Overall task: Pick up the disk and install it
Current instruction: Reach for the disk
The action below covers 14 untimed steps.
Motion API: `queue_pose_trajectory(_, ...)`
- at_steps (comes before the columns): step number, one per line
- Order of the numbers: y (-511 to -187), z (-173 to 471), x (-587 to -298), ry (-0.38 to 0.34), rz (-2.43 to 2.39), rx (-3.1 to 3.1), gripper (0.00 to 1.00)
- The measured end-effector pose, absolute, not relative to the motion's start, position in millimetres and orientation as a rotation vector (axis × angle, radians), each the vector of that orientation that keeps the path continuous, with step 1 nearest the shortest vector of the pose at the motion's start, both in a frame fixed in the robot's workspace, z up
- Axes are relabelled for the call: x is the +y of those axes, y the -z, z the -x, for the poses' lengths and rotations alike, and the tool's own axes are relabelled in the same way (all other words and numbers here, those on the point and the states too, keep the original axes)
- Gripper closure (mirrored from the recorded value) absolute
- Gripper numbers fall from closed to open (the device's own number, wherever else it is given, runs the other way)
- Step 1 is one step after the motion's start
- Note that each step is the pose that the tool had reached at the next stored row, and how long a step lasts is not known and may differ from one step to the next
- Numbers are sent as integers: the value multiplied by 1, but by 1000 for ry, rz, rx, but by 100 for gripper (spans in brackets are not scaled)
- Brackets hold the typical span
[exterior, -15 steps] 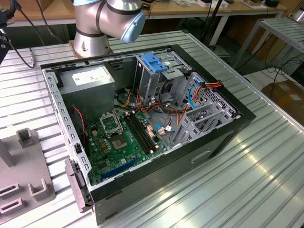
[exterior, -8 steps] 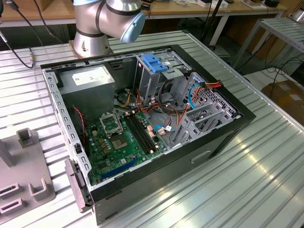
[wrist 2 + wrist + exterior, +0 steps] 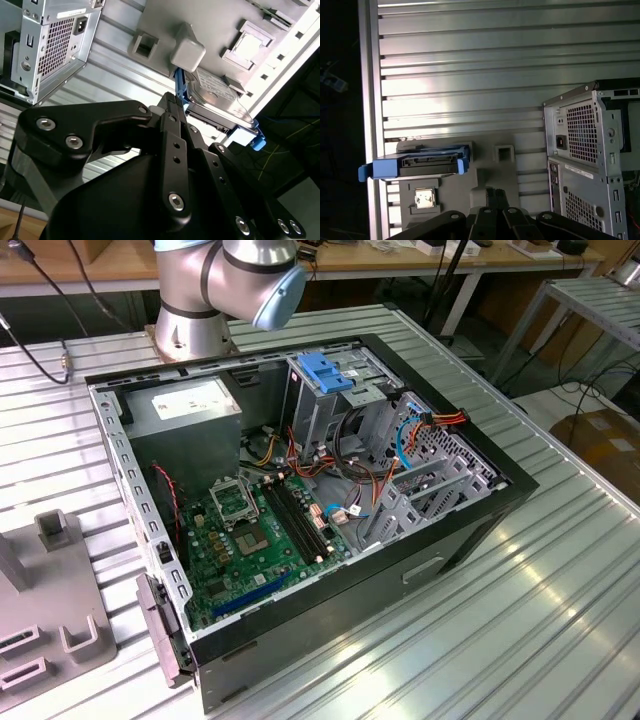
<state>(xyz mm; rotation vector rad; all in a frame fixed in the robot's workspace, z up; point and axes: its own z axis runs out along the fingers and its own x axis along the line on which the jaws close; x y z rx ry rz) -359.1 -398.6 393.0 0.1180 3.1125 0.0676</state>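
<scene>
Task is sitting at its opening stage: nothing picked, nothing installed. The disk (image 3: 420, 166) is standing on edge in a grey holder (image 3: 490, 181) on the ribbed table (image 3: 520, 620), outside the open computer case (image 3: 300, 490). In the exterior view the case is lying on its side with the blue-handled drive cage (image 3: 330, 375) inside; I am seeing no disk seated in there, so both pickup and fitting are left to do.

The claw (image 3: 495, 194) is looking clenched and empty, its tips meeting with nothing between them. In the first wrist view it is hanging short of the disk, with bare holder showing between the two. In the second wrist view it is pointing toward the blue rail at one end of the disk (image 3: 215, 92); near, but not gripping it. The back of the case is lying off to one side, well apart from the holder.
</scene>
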Motion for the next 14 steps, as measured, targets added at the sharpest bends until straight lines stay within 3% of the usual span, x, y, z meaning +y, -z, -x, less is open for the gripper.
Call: queue_pose_trajectory(14,-393,384,-398,-68,-118,3113,90)
